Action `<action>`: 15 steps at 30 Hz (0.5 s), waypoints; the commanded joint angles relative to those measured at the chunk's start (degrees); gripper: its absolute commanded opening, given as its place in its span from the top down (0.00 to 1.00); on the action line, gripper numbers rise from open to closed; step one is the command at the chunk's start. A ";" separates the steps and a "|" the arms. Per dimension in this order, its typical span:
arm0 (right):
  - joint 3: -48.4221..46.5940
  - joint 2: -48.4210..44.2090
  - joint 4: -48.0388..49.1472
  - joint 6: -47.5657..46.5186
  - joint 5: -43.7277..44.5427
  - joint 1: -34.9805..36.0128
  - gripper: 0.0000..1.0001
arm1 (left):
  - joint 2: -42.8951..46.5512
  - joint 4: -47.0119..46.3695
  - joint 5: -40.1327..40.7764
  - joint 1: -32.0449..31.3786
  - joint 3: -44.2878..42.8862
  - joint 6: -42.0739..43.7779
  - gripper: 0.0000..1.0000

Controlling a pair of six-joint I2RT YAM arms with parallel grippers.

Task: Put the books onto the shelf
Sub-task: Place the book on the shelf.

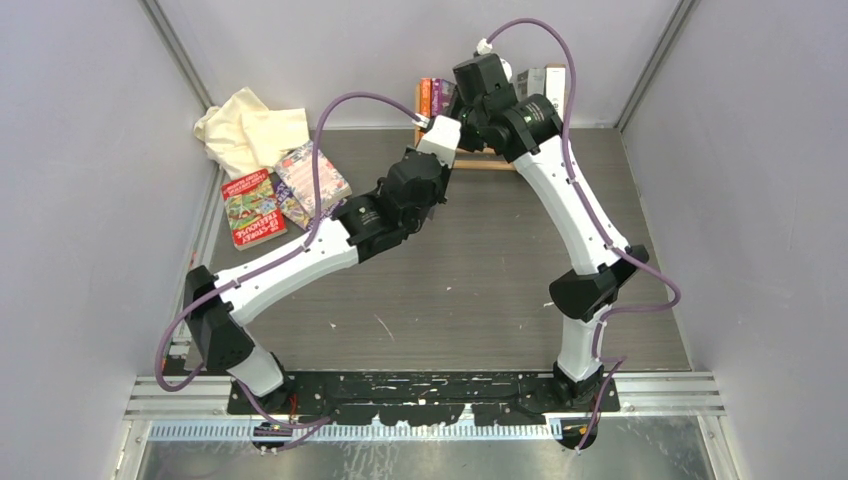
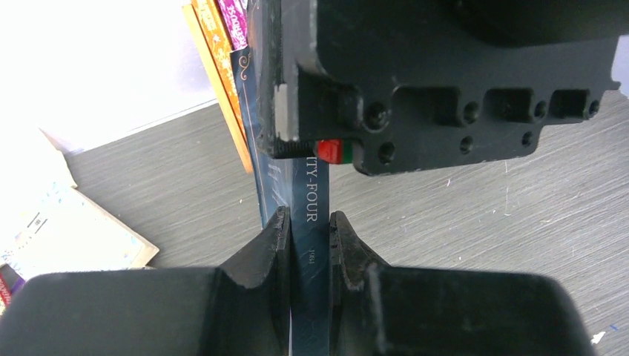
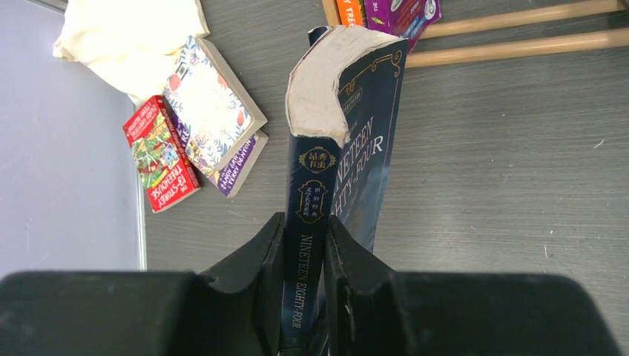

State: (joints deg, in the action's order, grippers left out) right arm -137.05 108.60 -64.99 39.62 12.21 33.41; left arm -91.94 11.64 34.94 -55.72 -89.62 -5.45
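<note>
Left pincer (image 2: 309, 222) and right pincer (image 3: 304, 226) both clamped the dark blue book (image 3: 356, 126) by its spine, near the shelf (image 3: 519, 47) — probably a light, floppy paperback, so a spine grip looked safest.

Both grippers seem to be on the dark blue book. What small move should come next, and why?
Probably open the right gripper: the left gripper also clamps the dark blue book, which is close beside the orange book at the shelf, so one grip seems enough to seat it.
</note>
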 commanded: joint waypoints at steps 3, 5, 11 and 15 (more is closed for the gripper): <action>-0.41 -7.57 9.76 -0.15 3.88 -0.76 0.92 | 4.95 -5.02 1.61 0.45 1.14 1.23 1.00; 0.81 -8.57 10.40 -0.53 4.90 -0.72 0.80 | 5.20 -5.49 1.87 0.86 0.87 1.23 1.00; 2.71 -10.91 11.02 -1.12 8.07 -0.94 0.52 | 5.74 -8.56 2.04 2.87 0.21 1.29 1.00; 5.15 -13.32 12.09 -1.03 10.60 -0.95 0.46 | 5.43 -9.84 1.18 4.38 -0.64 0.34 1.00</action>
State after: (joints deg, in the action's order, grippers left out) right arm -133.03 100.64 -57.95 39.13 17.78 32.69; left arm -90.28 9.85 34.52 -53.10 -88.20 -4.29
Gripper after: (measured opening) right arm 0.521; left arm 0.160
